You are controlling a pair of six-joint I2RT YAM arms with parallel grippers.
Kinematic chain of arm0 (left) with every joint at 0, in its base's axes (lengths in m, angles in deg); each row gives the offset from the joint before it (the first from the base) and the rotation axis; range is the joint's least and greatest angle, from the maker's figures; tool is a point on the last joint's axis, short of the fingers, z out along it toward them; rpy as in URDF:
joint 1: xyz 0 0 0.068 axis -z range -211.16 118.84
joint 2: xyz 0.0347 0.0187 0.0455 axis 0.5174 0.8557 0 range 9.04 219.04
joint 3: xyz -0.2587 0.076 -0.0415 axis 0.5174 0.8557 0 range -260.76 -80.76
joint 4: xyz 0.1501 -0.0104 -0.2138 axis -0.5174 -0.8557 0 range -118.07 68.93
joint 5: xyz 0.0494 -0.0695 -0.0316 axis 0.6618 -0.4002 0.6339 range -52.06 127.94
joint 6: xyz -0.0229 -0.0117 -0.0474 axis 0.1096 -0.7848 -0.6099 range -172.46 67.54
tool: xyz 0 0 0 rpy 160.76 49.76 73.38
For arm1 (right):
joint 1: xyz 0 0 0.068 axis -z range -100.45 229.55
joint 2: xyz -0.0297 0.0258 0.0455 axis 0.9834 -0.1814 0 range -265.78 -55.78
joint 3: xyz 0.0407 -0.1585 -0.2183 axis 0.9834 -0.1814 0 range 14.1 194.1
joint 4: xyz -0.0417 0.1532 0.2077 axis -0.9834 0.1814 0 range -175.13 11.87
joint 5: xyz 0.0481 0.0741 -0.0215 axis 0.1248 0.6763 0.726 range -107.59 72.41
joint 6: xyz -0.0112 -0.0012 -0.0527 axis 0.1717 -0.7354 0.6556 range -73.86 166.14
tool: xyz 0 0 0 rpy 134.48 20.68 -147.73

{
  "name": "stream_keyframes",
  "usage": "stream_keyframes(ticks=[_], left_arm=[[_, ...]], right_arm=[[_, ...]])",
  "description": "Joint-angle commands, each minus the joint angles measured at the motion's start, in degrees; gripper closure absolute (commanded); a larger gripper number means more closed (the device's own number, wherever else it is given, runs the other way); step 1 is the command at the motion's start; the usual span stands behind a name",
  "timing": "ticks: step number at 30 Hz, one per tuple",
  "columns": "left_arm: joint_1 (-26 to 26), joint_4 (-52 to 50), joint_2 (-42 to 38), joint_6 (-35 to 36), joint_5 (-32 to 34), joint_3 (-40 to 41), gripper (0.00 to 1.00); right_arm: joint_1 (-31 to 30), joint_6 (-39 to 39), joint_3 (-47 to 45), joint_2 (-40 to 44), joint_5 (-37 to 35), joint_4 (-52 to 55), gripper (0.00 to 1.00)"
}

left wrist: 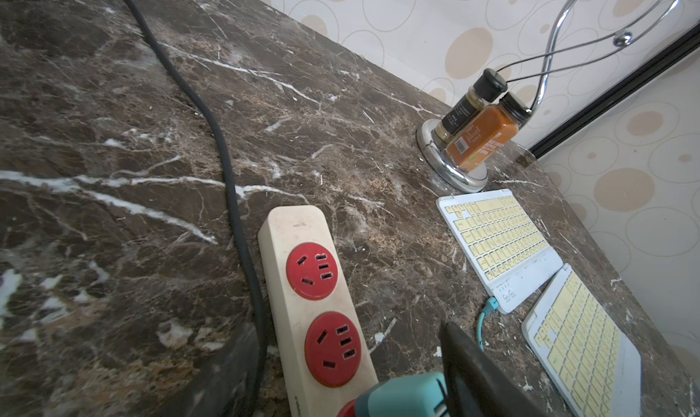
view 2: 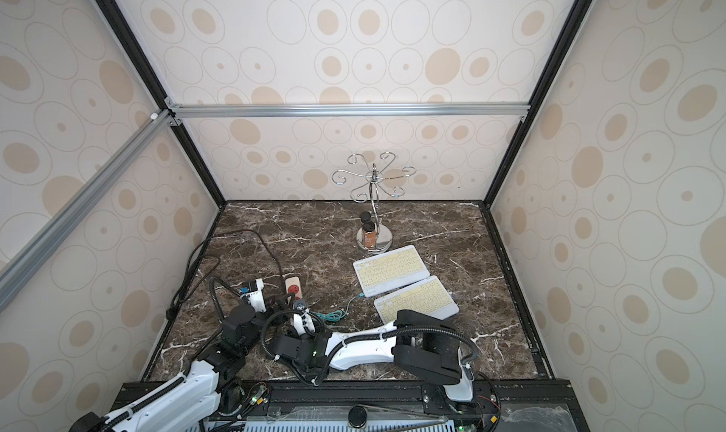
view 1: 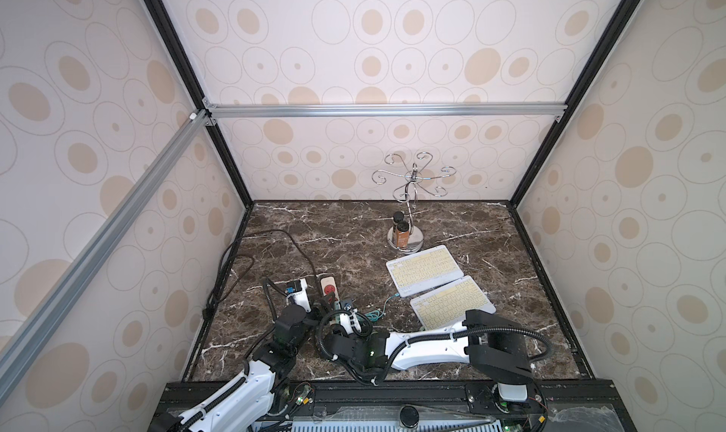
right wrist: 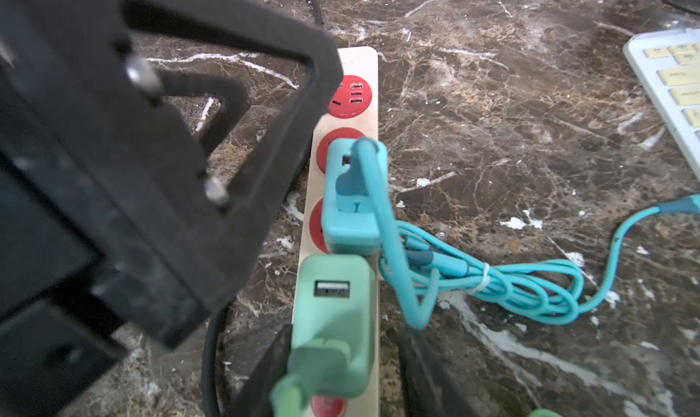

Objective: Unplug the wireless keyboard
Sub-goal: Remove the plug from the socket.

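1. The right gripper point(right wrist: 341, 362) holds its jaws parted astride the pale green USB wall adapter point(right wrist: 333, 301), which is plugged into the cream power strip with red sockets point(left wrist: 291, 225).
2. At twelve o'clock from it, the teal plastic adapter point(right wrist: 348, 214) sits plugged in. The left gripper point(view 1: 324, 304) crowds it; I cannot tell whether its jaws clasp it.
3. The teal cable point(right wrist: 503, 282) reaches the white wireless keyboard with yellow keys point(view 1: 422, 271), at three o'clock from the strip, and is plugged in.
4. A chrome wire stand point(view 1: 416, 242) is at eleven o'clock beyond.

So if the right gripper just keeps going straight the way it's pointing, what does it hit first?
Most likely the pale green USB charger, plugged into the cream power strip: it sits between the fingers of the right gripper. The teal charger stands just beyond, though depth is hard to judge.
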Motion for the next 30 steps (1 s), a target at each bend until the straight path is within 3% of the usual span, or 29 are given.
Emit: stream_keyframes(ticks=[1,6,15,17,23,30], left_arm=[[-0.49,2.14,-0.95,1.10,1.55,0.15,0.26],[-0.65,2.55,-1.62,1.15,1.35,-1.11,0.30],[-2.60,5.89,4.04,-0.48,-2.31,-3.58,0.35],[-2.88,7.11,4.93,-0.64,-3.03,-3.50,0.36],[-3.63,10.67,7.52,-0.05,-6.64,-4.14,0.39],[-4.15,14.96,14.37,-0.82,-10.45,-5.08,0.51]], right_arm=[[0.00,-1.22,-0.31,-0.51,-1.17,-0.26,0.60],[0.06,-1.57,-0.54,-0.71,-0.96,-1.00,0.78],[0.06,-1.67,-0.76,-1.19,-0.19,-1.87,0.89],[0.02,-1.40,-0.48,-1.48,-0.04,-1.75,0.89],[0.05,-0.95,1.40,-3.75,0.67,-0.98,0.72],[0.55,-0.51,1.54,-5.06,2.07,-2.43,0.74]])
